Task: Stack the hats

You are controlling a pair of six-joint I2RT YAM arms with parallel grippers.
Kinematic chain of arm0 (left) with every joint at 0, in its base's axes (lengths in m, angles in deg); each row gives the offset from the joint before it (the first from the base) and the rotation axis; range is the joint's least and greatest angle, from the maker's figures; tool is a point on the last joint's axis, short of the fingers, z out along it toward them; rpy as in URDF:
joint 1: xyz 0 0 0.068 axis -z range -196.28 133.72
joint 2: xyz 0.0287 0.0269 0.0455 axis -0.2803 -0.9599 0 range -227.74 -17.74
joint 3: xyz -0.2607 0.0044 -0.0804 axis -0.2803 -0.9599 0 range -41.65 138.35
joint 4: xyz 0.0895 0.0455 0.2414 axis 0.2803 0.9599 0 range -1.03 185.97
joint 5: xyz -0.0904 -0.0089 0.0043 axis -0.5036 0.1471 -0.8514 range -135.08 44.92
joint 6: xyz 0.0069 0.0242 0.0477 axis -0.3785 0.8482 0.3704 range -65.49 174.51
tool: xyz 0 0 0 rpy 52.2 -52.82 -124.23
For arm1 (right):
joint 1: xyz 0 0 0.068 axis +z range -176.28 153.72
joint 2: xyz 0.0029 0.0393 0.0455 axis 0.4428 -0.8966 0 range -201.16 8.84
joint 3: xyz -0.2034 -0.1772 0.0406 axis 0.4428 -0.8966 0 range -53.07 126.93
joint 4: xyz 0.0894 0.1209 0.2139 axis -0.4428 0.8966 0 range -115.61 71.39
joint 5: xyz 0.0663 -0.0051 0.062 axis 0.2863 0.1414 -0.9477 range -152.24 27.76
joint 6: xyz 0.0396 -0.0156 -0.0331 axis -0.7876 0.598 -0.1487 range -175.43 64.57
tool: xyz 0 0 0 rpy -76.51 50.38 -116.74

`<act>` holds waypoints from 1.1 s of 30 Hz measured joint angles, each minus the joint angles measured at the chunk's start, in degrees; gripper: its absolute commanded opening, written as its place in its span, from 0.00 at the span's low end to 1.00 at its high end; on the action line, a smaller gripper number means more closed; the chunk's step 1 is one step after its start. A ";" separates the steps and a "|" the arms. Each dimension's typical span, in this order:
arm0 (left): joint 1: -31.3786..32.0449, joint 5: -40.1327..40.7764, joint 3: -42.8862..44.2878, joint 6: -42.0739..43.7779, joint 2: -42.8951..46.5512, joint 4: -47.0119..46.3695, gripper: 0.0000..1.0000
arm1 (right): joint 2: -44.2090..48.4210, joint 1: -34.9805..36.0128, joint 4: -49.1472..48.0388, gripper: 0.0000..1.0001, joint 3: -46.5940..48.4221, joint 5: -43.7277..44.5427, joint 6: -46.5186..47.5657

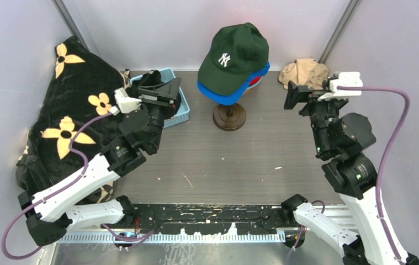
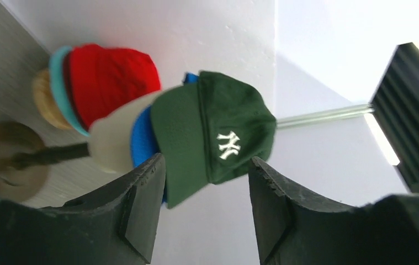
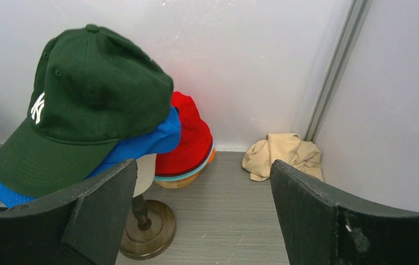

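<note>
A dark green "NY" cap (image 1: 234,52) (image 2: 218,127) (image 3: 91,94) sits on top of a blue cap (image 1: 223,95) (image 3: 152,141), both on a cream head form (image 3: 145,171) on a stand with a wooden base (image 1: 229,116). Behind the stand, on the table, a red bucket hat (image 2: 107,77) (image 3: 187,138) rests on a teal one (image 2: 58,83) with an orange rim (image 3: 212,156) under it. My left gripper (image 1: 168,91) (image 2: 204,165) is open and empty, left of the stand. My right gripper (image 1: 295,94) (image 3: 201,171) is open and empty, to the stand's right.
A beige rag (image 1: 303,72) (image 3: 281,154) lies in the back right corner. A light blue basket (image 1: 175,117) sits under my left gripper. A black cloth with yellow flowers (image 1: 74,110) is heaped along the left wall. Walls close in on three sides.
</note>
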 measured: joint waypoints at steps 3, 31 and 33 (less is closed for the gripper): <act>-0.37 2.93 0.04 4.46 2.23 3.91 0.59 | -1.75 0.00 -0.55 0.93 -0.94 -1.57 -0.87; -36.79 -18.80 13.57 22.14 -29.29 27.61 0.57 | -9.03 0.00 -3.19 0.92 -0.02 -12.39 -2.71; -36.85 -19.89 13.49 21.27 -30.64 27.36 0.57 | -9.11 0.00 -3.19 0.92 -0.31 -12.22 -2.69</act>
